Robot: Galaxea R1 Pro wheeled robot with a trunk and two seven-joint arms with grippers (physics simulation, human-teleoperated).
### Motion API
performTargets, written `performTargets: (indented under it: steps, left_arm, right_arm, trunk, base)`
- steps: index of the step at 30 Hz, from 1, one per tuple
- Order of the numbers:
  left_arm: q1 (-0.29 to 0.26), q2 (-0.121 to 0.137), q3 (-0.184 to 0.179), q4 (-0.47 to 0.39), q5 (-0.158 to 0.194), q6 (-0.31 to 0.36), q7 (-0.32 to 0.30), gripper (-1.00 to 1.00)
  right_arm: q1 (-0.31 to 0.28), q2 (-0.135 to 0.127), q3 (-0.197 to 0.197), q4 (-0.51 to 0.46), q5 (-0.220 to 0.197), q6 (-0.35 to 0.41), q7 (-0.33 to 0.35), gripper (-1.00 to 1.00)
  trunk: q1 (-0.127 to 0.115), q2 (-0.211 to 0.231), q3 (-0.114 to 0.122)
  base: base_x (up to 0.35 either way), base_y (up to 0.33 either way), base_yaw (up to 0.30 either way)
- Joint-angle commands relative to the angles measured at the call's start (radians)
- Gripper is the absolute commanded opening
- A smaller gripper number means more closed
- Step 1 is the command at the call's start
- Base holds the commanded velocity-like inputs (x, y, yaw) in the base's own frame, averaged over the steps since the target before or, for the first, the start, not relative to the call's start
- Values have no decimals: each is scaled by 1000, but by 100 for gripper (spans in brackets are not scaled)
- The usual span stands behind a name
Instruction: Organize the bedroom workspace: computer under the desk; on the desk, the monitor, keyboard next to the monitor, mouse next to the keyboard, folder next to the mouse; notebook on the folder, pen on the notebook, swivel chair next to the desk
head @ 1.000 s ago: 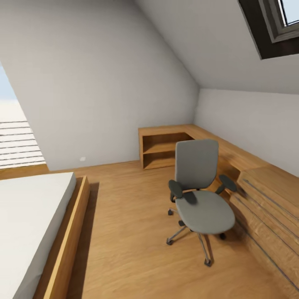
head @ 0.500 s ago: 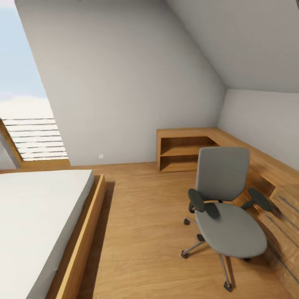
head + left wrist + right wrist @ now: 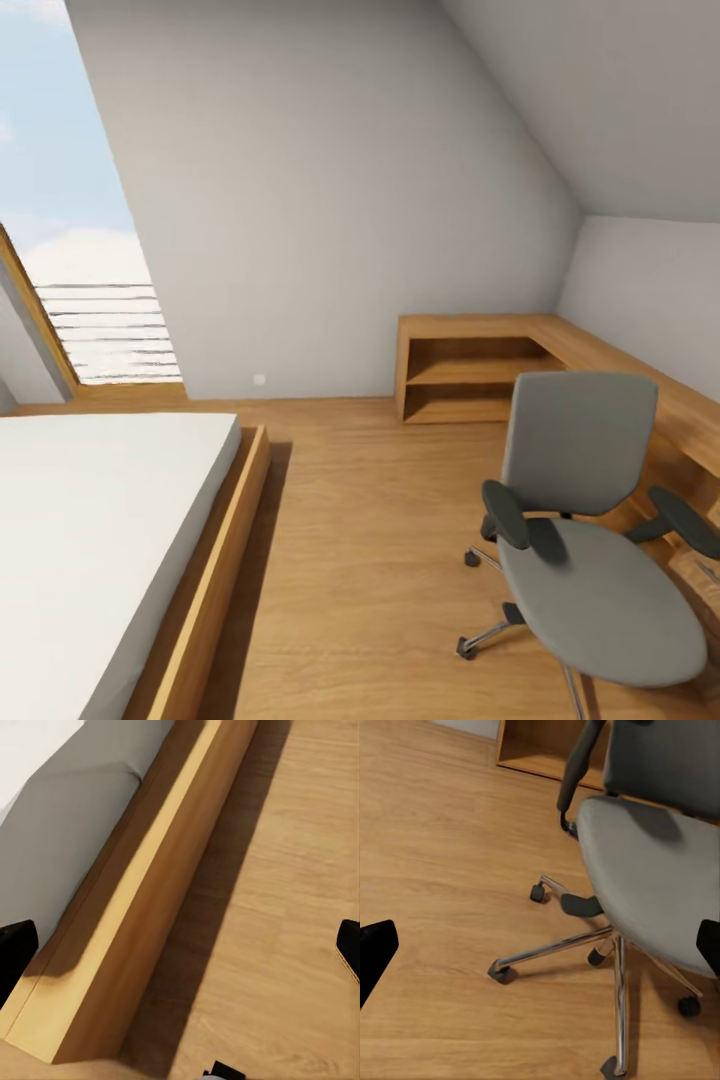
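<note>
The swivel chair (image 3: 590,560) stands on the wood floor at the right of the head view, grey seat and tall grey back, black armrests, its seat bare. The right wrist view looks down on the swivel chair (image 3: 660,862) and its chrome base (image 3: 577,945). My right gripper (image 3: 540,949) hangs open above the floor beside that base, black fingertips (image 3: 375,952) far apart. My left gripper (image 3: 180,949) is open too, its fingertips (image 3: 13,952) spread over the bed's wooden side rail and the floor. The bedroom has pale grey walls and a sloped ceiling.
A bed with a white mattress (image 3: 90,520) in a wooden frame (image 3: 215,580) fills the left. A low wooden shelf unit (image 3: 470,375) runs along the back wall and on down the right wall behind the chair. A tall window (image 3: 85,260) is at far left. Wood floor (image 3: 370,530) lies between bed and chair.
The whole head picture has shifted: the camera has turned left, so the chair sits further right and lower, the skylight has left the frame, and more window shows.
</note>
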Motion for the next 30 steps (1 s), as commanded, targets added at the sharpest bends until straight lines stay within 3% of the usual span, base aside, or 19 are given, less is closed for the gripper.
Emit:
performTargets:
  steps: [1, 14, 30]
  left_arm:
    - [1, 0, 1, -2, 5, -1, -4, 100]
    - [1, 0, 1, -2, 5, -1, -5, 100]
    - [1, 0, 1, -2, 5, -1, -5, 100]
  right_arm:
    - [-1, 0, 9, 2, -6, -3, -3, 100]
    - [-1, -7, 9, 2, -6, -3, -3, 100]
    - [-1, -7, 9, 2, -6, 3, -3, 100]
  trunk:
    - [1, 0, -1]
    - [1, 0, -1]
    - [1, 0, -1]
  base:
    - [329, 0, 0]
    - [330, 12, 0]
    - [330, 132, 0]
